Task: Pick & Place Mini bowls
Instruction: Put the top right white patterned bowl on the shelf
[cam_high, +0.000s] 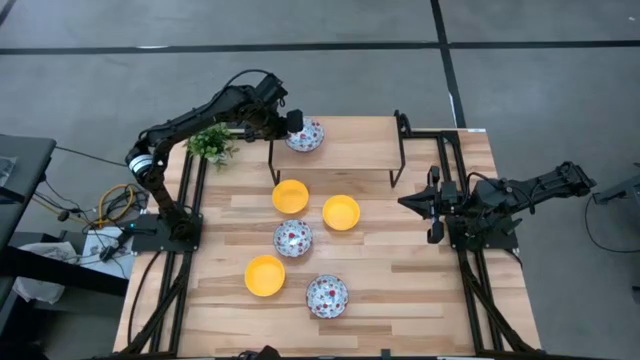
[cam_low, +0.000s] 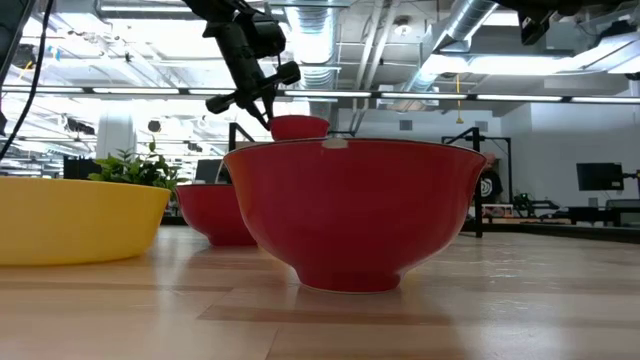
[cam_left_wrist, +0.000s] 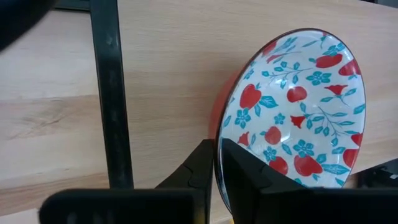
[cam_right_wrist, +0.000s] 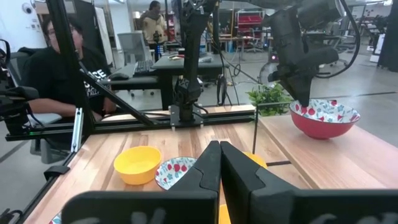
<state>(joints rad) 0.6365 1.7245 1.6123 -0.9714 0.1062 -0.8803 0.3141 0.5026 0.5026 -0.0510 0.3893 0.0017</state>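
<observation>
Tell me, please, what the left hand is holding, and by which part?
The left hand grips a floral bowl by its rim, on the raised shelf.

Three plain yellow bowls (cam_high: 290, 196) (cam_high: 341, 212) (cam_high: 265, 275) and two floral bowls (cam_high: 293, 238) (cam_high: 327, 295), white inside and red outside, sit upright mid-table. A third floral bowl (cam_high: 305, 136) sits on the raised shelf, its rim pinched by the left claw (cam_high: 294, 124).

Left end effector (cam_high: 297, 124) extended far across, fingers clamped; right end effector (cam_high: 408, 201) pressed together, arm folded.
</observation>
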